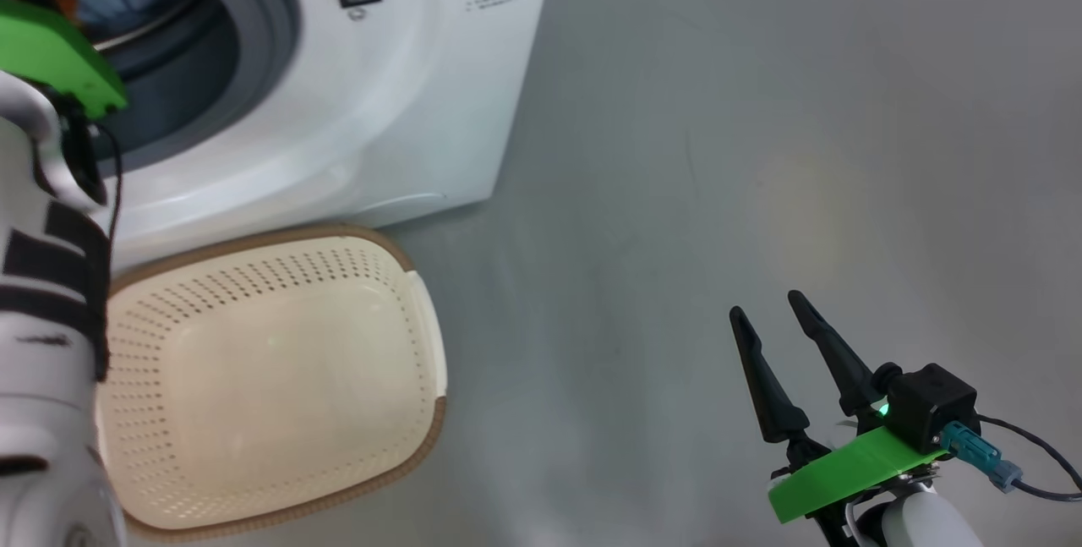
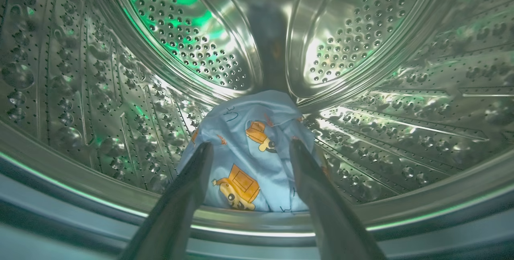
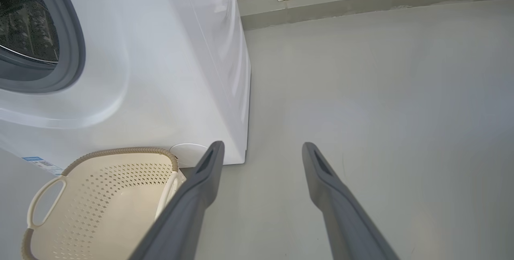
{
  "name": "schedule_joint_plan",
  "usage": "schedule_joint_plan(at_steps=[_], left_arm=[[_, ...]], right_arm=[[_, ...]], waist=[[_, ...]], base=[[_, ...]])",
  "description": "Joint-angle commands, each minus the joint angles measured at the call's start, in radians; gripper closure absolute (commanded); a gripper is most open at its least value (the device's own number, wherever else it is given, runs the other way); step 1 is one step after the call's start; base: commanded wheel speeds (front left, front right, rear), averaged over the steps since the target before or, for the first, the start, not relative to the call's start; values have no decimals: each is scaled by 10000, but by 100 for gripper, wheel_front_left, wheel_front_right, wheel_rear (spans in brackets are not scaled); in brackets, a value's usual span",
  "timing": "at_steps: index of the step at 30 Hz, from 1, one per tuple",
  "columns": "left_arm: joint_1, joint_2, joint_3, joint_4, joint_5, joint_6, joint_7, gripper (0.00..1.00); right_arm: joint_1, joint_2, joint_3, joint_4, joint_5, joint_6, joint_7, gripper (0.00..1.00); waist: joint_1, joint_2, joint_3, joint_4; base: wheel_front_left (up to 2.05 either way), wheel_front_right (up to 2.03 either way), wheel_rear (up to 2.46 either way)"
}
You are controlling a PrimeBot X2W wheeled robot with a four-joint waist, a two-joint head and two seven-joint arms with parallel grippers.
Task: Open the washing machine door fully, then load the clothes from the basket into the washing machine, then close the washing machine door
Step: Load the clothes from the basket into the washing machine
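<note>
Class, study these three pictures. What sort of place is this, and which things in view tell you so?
Probably a laundry area, perhaps a plain utility room: a white washing machine stands on a bare grey floor, an empty basket sits before it, and blue printed clothes lie in its steel drum.

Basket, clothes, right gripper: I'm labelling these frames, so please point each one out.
basket [image 1: 270,378], head view, its bare perforated bottom.
clothes [image 2: 237,153], left wrist view, blue fabric between the printed figures.
right gripper [image 1: 765,303], head view, midway between its fingertips.
</note>
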Motion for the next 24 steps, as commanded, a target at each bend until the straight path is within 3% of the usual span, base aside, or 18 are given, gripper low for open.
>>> schedule_joint_plan(at_steps=[1,16,24], left_arm=[[319,325,111,-526,-46,-23,-78,0],[3372,-686,86,-2716,-112,-430,-82,0],[5561,-981,-94,-4099,28,-738,-83,0]], right_arm=[[130,-126,170,-175,-24,16,-119,0],[562,-320,-25,-121,-133,16,-119,0],[778,-333,-13,-53,-122,16,-119,0]], waist=[[0,0,-479,416],[0,0,-1810,1302],[0,0,-2584,1421]], base=[[0,0,0],[0,0,0],[0,0,0]])
